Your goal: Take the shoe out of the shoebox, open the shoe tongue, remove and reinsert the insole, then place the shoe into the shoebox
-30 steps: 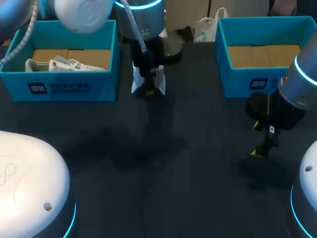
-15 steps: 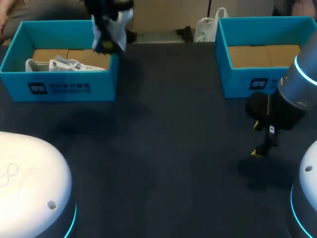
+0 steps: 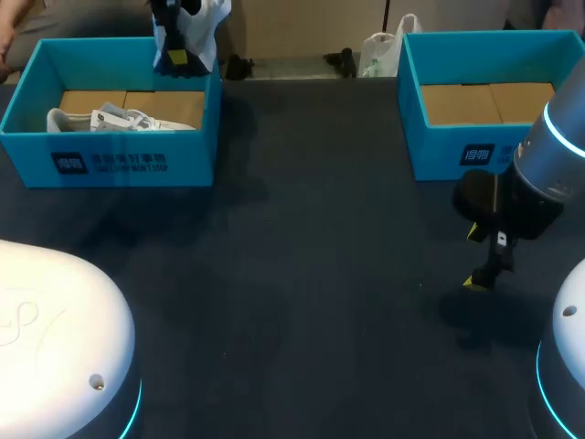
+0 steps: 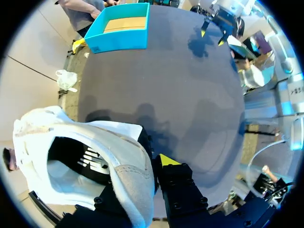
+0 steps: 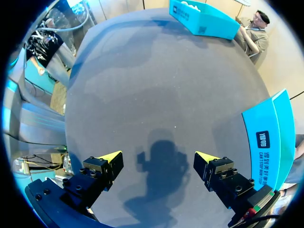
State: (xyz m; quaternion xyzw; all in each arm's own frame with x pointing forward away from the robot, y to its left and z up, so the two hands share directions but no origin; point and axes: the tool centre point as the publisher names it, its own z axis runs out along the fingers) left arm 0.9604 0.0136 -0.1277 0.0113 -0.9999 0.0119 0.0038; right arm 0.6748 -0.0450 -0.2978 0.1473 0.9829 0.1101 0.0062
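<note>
1. My left gripper [image 3: 179,55] clamps the white fabric sneaker [image 4: 95,142], aloft at eleven o'clock over the far rim of the blue cardboard shoebox [image 3: 119,163].
2. My right gripper [image 3: 475,258] gapes empty at four o'clock.
3. Likely the placing step. Next: lower inside, release.

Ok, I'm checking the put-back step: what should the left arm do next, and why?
Probably bring the white shoe nearer and lower it: the left gripper holds it above the far rim of the left shoebox, not inside yet.

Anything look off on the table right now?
Nothing spilled or damaged. The left gripper holds a white sneaker aloft by its upper, near the far rim of the left blue shoebox, where a second white sneaker lies.
</note>
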